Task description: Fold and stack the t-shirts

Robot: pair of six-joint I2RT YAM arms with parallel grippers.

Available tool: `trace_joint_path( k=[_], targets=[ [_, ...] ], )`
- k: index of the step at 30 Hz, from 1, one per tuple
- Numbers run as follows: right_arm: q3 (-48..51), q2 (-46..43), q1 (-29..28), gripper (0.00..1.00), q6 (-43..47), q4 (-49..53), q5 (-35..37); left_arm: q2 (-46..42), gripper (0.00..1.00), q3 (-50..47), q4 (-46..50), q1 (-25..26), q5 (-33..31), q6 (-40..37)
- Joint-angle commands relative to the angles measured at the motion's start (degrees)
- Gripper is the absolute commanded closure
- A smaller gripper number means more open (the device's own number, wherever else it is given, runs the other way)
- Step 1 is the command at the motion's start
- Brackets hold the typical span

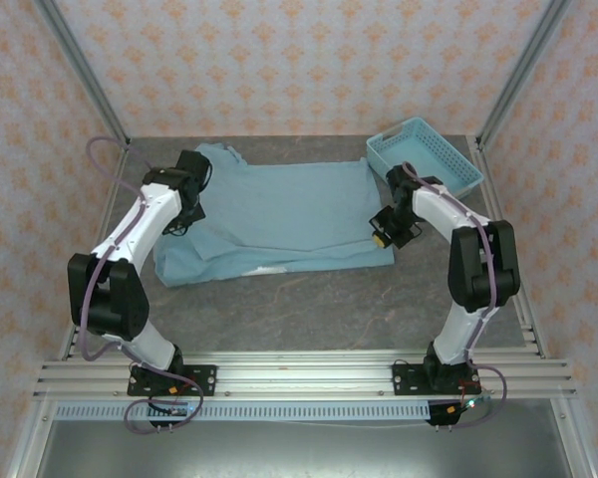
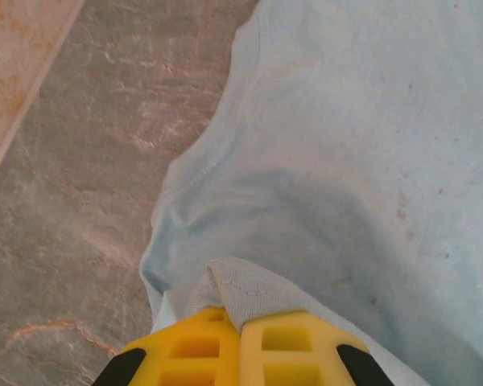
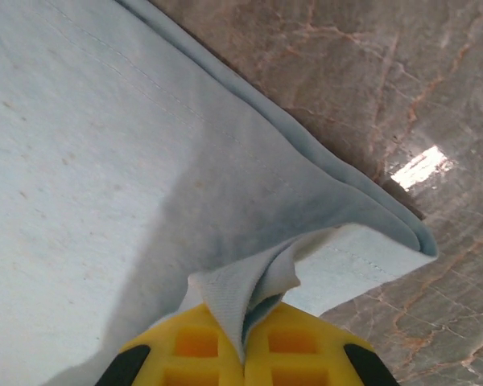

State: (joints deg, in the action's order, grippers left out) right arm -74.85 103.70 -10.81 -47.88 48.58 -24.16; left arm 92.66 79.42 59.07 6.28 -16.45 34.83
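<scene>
The t-shirt (image 1: 279, 214) is soft, light teal-blue cloth, spread nearly flat across the far half of the grey marbled desk (image 1: 309, 309). It makes a wide, rough rectangle with its long sides running left to right, and a sleeve pokes out at its far left corner. A thin white streak shows along its near edge, where the cloth turns over. My left jaws are closed on a small raised ridge of cloth at its left side, just beside a curved seamed edge. My right jaws pinch a lifted fold at its near right corner, where two stitched hem layers lie one on the other. Faint specks dot the cloth.
</scene>
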Motion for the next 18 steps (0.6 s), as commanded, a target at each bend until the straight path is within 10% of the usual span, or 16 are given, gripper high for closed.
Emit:
trace_joint_path(
  k=[1,18],
  targets=[
    [-2.72,1.53,0.26,1.0,-1.19,0.38,2.33,1.05,1.0,2.38,0.09,-1.07,-4.73,-2.37],
    [-11.51,9.46,0.19,1.0,-0.2,0.47,2.1,10.25,1.0,10.04,-3.44,-4.16,-5.67,-9.19]
  ],
)
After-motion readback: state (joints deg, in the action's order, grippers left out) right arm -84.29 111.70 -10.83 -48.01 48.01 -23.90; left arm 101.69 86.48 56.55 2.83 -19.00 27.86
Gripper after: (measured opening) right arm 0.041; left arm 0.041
